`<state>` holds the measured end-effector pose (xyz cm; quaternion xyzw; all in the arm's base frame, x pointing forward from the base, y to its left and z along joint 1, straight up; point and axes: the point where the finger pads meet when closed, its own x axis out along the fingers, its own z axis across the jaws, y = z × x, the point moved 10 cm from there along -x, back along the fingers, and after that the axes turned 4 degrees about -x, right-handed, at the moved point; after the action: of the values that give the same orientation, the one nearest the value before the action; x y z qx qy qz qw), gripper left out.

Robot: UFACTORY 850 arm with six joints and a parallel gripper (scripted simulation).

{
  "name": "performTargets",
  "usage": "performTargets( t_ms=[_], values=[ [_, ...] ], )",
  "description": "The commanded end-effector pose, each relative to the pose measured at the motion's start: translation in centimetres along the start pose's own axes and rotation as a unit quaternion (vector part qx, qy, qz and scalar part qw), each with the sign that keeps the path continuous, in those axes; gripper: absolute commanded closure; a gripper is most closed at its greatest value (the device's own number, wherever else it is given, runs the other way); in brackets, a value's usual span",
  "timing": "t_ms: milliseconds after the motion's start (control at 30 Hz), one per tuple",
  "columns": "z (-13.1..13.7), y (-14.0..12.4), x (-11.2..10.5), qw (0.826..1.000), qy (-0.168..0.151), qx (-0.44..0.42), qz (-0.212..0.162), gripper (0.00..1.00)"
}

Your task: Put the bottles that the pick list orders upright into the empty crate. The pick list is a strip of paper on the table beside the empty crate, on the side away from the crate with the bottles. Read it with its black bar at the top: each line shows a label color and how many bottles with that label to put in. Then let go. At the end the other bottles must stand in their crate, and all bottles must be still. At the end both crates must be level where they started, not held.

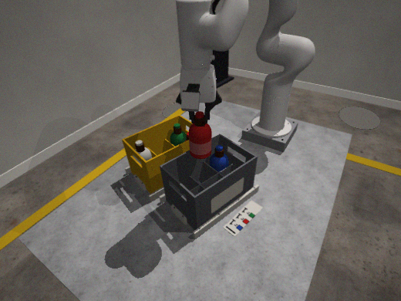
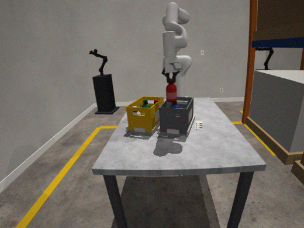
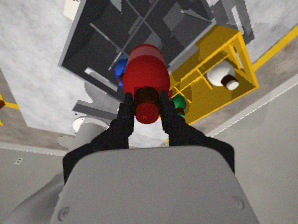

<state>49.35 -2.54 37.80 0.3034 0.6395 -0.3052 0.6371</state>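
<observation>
My gripper [image 1: 200,113] is shut on the neck of a red bottle [image 1: 200,140] and holds it upright above the dark grey crate [image 1: 209,178], over its rear-left cell. The red bottle also shows in the wrist view [image 3: 146,80] between my fingers, and in the exterior view [image 2: 171,91]. A blue bottle [image 1: 219,159] stands in the grey crate's rear cell. The yellow crate [image 1: 159,153] holds a green bottle [image 1: 177,135] and a white bottle [image 1: 143,150]. The pick list [image 1: 243,218] lies on the table right of the grey crate, showing green, red and blue marks.
The arm's base [image 1: 271,132] stands behind the crates. The two crates sit side by side, touching or nearly so. A shelving rack and a grey block [image 2: 277,108] stand right of the table. The table's front half [image 2: 181,149] holds no objects.
</observation>
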Motion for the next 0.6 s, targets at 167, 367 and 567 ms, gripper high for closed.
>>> performTargets(
  t_ms=[167,367,567],
  values=[
    [0.0,0.1,0.6,1.0,-0.001,0.0,0.001,1.0],
    [0.0,0.0,1.2,1.0,-0.001,0.0,0.001,1.0],
    [0.0,0.1,1.8,1.0,-0.001,0.0,0.001,1.0]
  ],
)
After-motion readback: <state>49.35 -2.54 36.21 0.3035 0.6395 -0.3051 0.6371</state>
